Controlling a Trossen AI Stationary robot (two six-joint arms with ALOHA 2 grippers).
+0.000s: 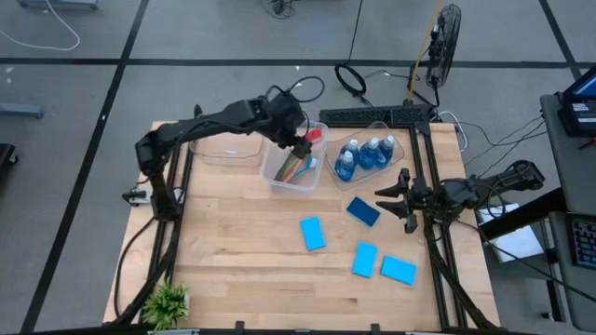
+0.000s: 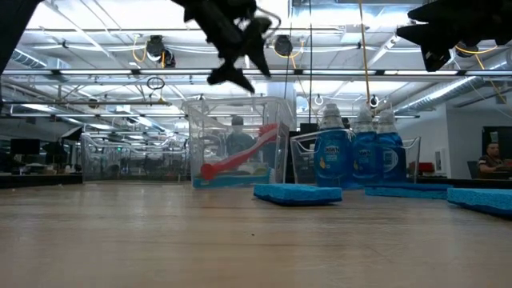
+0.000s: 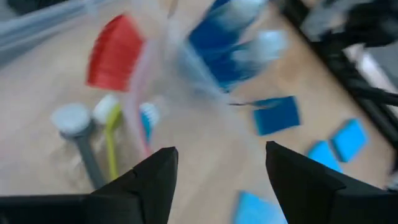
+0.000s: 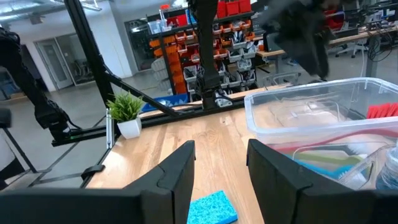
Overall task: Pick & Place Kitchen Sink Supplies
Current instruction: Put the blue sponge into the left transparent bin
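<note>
Several slim brushes lie in the middle clear bin (image 1: 293,166): a red one (image 3: 115,53), a grey one (image 3: 78,124), a yellow one (image 3: 112,127) and a blue one (image 3: 147,118). Small bottles of blue liquid (image 1: 365,154) stand in the right-hand bin. Several flat blue sponges lie on the table (image 1: 313,234), (image 1: 363,211), (image 1: 365,260). My left gripper (image 3: 217,152) hovers open above the brush bin (image 1: 303,146), holding nothing. My right gripper (image 1: 399,196) waits open near the table's right edge, level, with nothing between its fingers (image 4: 221,149).
A third clear bin (image 1: 228,144) stands at the far left with nothing in it. A small green plant (image 1: 168,302) sits at the near left corner. Bare wooden table (image 1: 242,242) lies in front of the bins. A black frame (image 1: 428,167) runs along the right edge.
</note>
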